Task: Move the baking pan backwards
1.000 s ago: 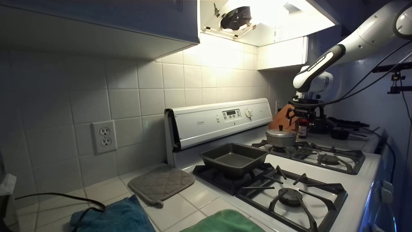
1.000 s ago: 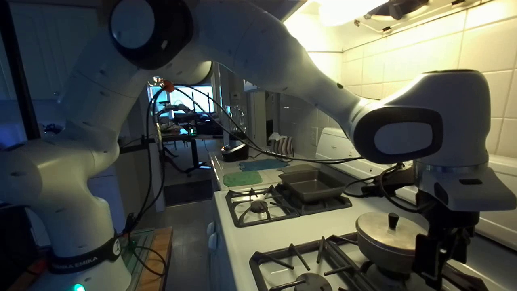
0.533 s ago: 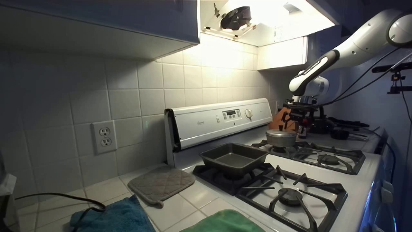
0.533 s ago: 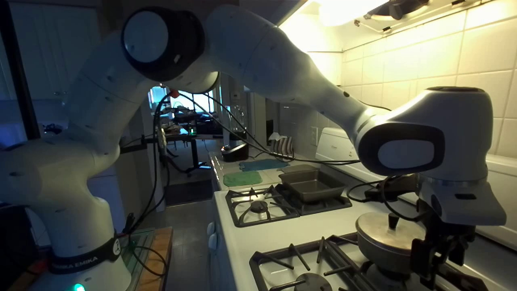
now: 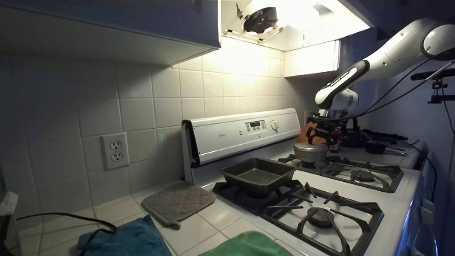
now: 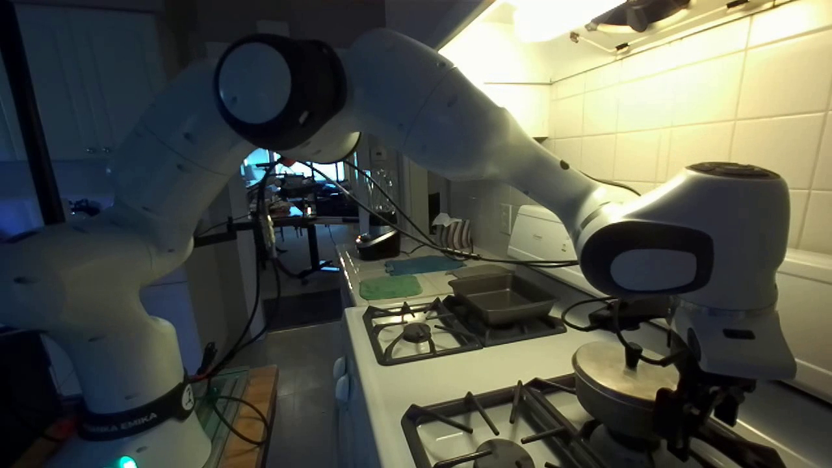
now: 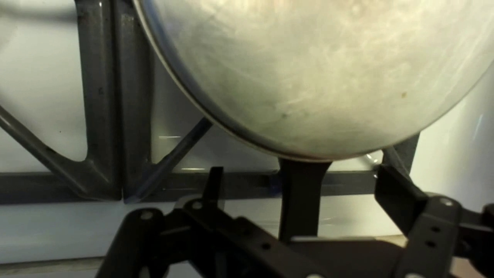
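Although dim, end effector (image 7: 298,174) agape, perhaps above the pot (image 6: 611,400) handle (image 7: 301,216); white stovetop (image 6: 468,370) between pot and baking pan (image 6: 502,300) rims.

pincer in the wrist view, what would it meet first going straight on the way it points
Probably the black handle of the pot, which shows between the two sides of the open pincer; depth is unclear.

End effector (image 7: 303,185) lower than a second ago, nearer the lidded pot (image 5: 310,153)
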`<state>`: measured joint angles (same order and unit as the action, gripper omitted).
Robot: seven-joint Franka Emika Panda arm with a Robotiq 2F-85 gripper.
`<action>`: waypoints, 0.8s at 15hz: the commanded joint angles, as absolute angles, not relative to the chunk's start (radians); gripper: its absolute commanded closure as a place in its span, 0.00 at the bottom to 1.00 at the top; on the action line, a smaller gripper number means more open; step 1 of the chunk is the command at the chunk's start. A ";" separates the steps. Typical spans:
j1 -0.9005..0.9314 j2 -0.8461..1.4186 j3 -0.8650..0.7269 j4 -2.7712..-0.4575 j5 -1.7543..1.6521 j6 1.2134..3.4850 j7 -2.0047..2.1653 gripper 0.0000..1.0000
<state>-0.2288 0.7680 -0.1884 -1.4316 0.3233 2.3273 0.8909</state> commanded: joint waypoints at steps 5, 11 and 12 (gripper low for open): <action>-0.276 0.835 -0.136 -1.331 0.402 2.282 0.907 0.00; -0.283 0.844 -0.123 -1.306 0.421 2.237 0.908 0.06; -0.283 0.845 -0.122 -1.301 0.421 2.227 0.909 0.20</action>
<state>-0.2660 0.8167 -0.1405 -1.3574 0.3914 2.2705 0.8952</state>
